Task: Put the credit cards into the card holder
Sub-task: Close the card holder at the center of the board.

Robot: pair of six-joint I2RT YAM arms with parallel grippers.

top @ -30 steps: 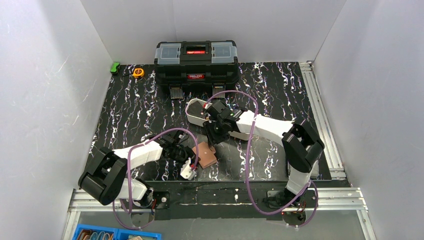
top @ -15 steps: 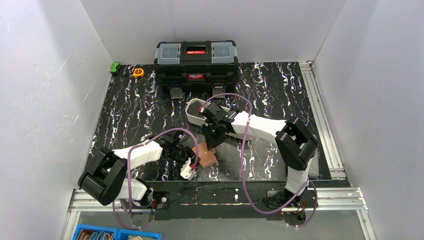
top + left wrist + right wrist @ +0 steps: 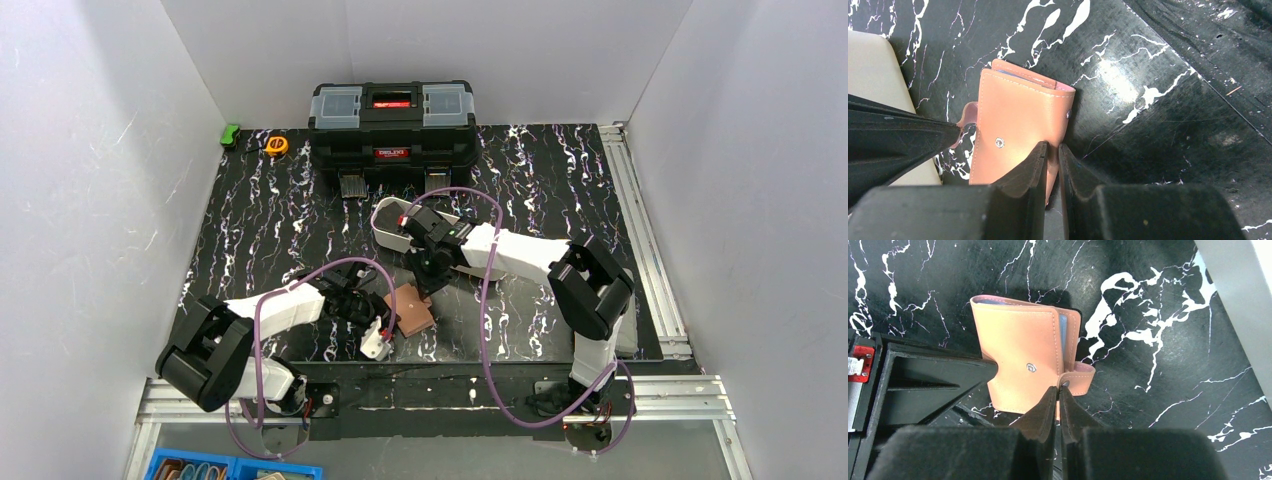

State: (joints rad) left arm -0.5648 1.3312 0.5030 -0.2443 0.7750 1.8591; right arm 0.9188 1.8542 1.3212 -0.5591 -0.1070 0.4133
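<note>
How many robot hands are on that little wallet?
2. The left gripper is closed on the wallet's edge; the right gripper is closed on its snap tab.

White walls [image 3: 90, 200] — black white-veined table [image 3: 260, 220], evenly lit.

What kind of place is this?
Probably a robotics lab work cell: plain white panels box in a black marbled table, two robot arms bolted to aluminium rails, a toolbox behind.

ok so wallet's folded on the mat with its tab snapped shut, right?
Not quite. The wallet is folded on the mat, but its tab is unsnapped: it hangs loose off the side and the stud is bare. The right wrist view shows it.
</note>
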